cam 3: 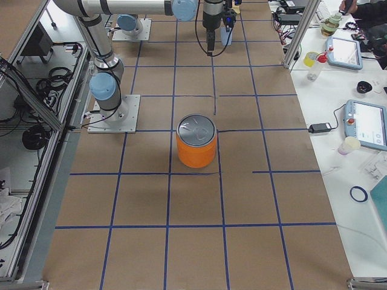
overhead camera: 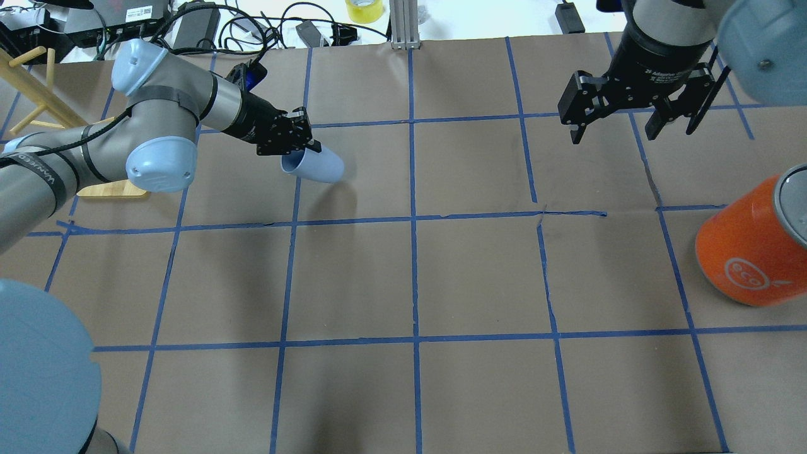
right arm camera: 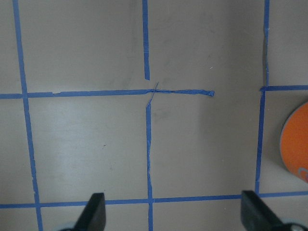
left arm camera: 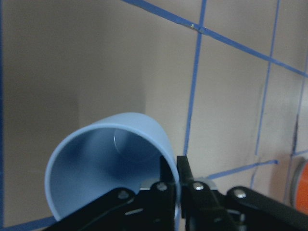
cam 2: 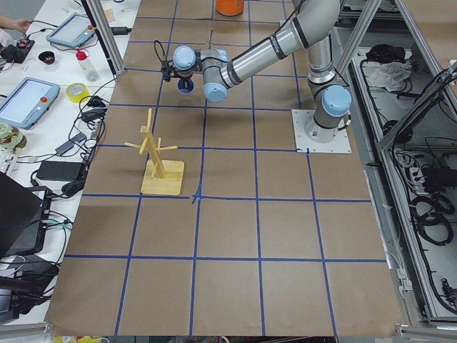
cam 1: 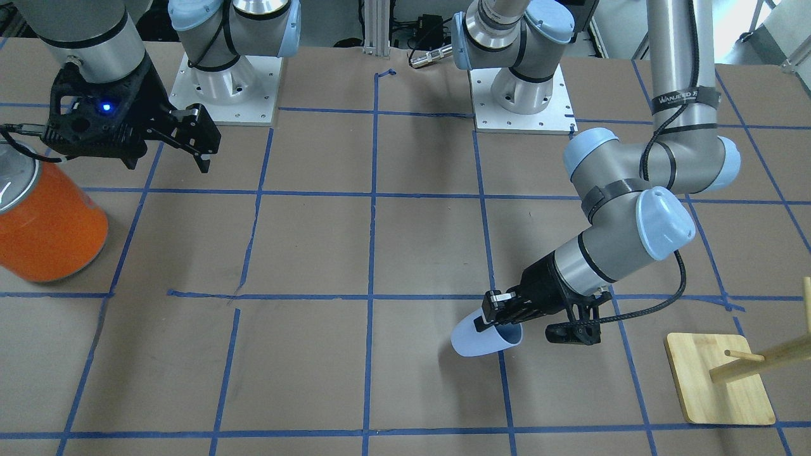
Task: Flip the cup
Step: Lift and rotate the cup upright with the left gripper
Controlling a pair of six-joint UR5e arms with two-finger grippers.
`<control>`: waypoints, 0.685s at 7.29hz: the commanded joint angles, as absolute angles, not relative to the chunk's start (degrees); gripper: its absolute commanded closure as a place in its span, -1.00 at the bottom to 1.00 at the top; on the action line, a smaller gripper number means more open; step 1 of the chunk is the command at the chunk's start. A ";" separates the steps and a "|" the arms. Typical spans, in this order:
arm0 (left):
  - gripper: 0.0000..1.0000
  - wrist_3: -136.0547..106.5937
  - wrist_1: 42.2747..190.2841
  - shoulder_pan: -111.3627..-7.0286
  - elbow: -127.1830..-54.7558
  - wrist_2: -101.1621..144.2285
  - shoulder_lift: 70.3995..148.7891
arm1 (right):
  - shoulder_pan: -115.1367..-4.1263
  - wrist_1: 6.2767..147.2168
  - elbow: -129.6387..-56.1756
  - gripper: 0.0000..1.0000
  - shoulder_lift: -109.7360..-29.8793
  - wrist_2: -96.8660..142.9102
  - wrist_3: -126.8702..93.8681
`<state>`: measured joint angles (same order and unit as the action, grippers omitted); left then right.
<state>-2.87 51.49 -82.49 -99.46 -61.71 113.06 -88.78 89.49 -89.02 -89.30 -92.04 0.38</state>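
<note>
The pale blue cup [overhead camera: 313, 166] is held tilted almost on its side, its open mouth toward my left gripper [overhead camera: 301, 146] and its base pointing away. The left gripper is shut on the cup's rim, one finger inside and one outside. In the left wrist view the cup [left arm camera: 110, 163] fills the lower left, with the fingers [left arm camera: 185, 190] pinching its wall. In the front-facing view the cup [cam 1: 485, 337] hangs just above the paper under the left gripper [cam 1: 497, 315]. My right gripper [overhead camera: 613, 135] is open and empty, far off to the right; it also shows in the right wrist view [right arm camera: 175, 214].
A large orange can [overhead camera: 753, 252] with a silver top stands at the right, near the right gripper. A wooden peg rack [cam 1: 722, 373] on a square base stands beyond the left arm. Brown paper with blue tape lines covers the table [overhead camera: 416, 277].
</note>
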 commanded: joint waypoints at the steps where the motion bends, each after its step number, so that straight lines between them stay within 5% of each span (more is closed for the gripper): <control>1: 1.00 1.90 51.68 -84.01 -97.31 -79.54 111.89 | -88.94 89.91 -89.03 -1.00 -89.30 -91.93 -0.08; 5: 1.00 14.32 49.59 -84.55 -95.19 -92.64 114.16 | -88.86 90.00 -89.03 -1.00 -89.21 -91.93 0.00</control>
<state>12.43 50.89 -84.51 -95.41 -91.02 113.31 -88.90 89.93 -89.03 -89.23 -91.82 0.01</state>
